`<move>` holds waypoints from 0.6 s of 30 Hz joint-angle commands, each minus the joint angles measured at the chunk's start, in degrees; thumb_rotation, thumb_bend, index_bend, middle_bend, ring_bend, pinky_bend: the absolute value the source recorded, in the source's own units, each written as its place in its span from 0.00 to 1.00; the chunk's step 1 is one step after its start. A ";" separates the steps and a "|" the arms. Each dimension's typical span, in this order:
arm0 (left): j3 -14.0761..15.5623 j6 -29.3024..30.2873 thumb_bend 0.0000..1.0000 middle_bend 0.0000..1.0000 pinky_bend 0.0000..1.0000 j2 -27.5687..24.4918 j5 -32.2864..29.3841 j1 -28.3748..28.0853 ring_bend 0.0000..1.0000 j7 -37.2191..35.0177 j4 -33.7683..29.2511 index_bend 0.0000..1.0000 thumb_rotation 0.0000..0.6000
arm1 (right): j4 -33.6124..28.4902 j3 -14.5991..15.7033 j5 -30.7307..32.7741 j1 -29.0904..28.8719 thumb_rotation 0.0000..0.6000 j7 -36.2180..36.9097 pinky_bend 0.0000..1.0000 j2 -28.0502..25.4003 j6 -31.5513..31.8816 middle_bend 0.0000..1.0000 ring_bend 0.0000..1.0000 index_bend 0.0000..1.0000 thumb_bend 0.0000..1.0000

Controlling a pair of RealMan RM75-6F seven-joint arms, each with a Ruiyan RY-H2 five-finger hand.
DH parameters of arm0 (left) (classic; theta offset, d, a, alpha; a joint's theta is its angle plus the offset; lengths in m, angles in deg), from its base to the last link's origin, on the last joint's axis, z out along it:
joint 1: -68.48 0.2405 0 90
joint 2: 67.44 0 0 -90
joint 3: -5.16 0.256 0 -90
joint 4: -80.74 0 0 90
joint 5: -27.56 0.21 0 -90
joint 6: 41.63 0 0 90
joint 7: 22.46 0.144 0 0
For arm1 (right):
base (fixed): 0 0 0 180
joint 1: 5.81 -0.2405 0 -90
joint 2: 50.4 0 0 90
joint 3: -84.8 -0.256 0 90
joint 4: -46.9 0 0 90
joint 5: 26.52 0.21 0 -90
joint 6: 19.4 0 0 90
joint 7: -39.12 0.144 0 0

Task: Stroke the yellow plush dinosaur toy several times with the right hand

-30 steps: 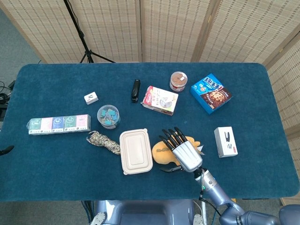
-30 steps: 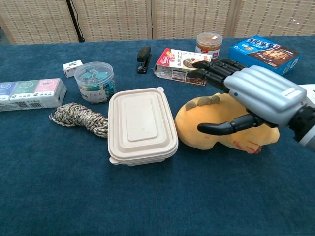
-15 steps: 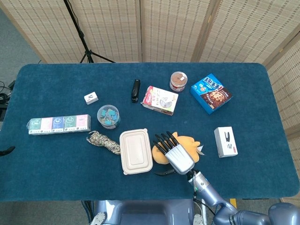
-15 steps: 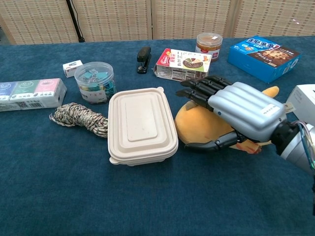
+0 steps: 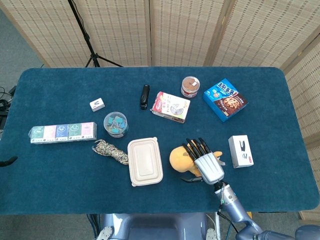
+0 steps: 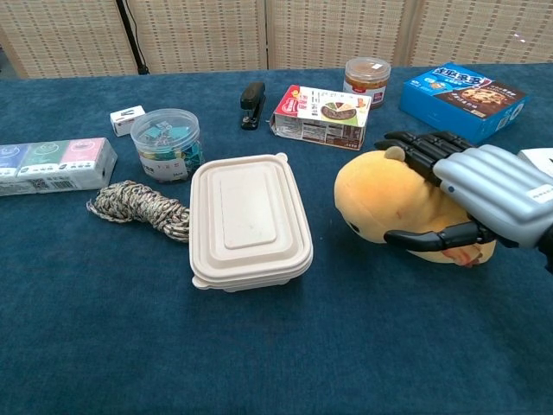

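Note:
The yellow plush dinosaur (image 5: 181,157) (image 6: 384,201) lies on the blue table, right of the beige lunch box. My right hand (image 5: 206,162) (image 6: 479,194) rests on its back and right end, palm down, fingers (image 6: 419,149) stretched flat over the top and thumb (image 6: 428,237) along the near side. Nothing is gripped. The toy's head end, pointing left, is uncovered; its tail end is hidden under the hand. My left hand is outside both views but for a fingertip at the left edge of the head view.
A beige lunch box (image 5: 145,161) (image 6: 249,219) sits just left of the toy. A white box (image 5: 241,151) lies to the right. Behind are a snack box (image 6: 321,111), brown jar (image 6: 366,78) and blue cookie box (image 6: 464,99). A rope coil (image 6: 138,207) and clip jar (image 6: 165,143) lie left.
My right hand has slid to the right along the dinosaur, from its head end to its tail end, baring the head. The toy has shifted a little to the right.

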State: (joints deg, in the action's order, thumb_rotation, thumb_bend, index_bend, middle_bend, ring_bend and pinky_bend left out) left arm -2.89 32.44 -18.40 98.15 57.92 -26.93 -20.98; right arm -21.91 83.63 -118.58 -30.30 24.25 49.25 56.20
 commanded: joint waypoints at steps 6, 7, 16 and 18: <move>-0.08 0.20 0.00 0.00 0.00 -0.12 -0.30 0.15 0.00 -0.16 -0.08 0.00 1.00 | 0.71 0.43 1.06 2.07 0.00 1.91 0.00 -0.96 1.22 0.00 0.00 0.00 0.00; -0.08 0.21 0.00 0.00 0.00 -0.13 -0.32 0.17 0.00 -0.19 -0.07 0.00 1.00 | 0.90 0.43 1.16 2.21 0.00 2.13 0.00 -1.01 1.26 0.00 0.00 0.00 0.00; -0.15 0.01 0.00 0.00 0.00 -0.20 -0.47 0.09 0.00 -0.38 0.06 0.00 1.00 | 2.58 -0.23 2.47 3.26 0.00 3.70 0.00 -1.56 1.38 0.00 0.00 0.00 0.00; -0.15 0.02 0.00 0.00 0.00 -0.21 -0.49 0.11 0.00 -0.42 0.07 0.00 1.00 | 2.31 -0.34 2.26 3.34 0.00 4.17 0.00 -1.78 1.74 0.00 0.00 0.00 0.00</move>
State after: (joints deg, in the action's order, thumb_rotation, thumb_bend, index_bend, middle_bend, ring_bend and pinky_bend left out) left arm -3.04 32.46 -18.62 97.67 58.03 -27.34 -20.91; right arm -19.47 83.35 -116.19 -27.01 28.25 47.59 57.75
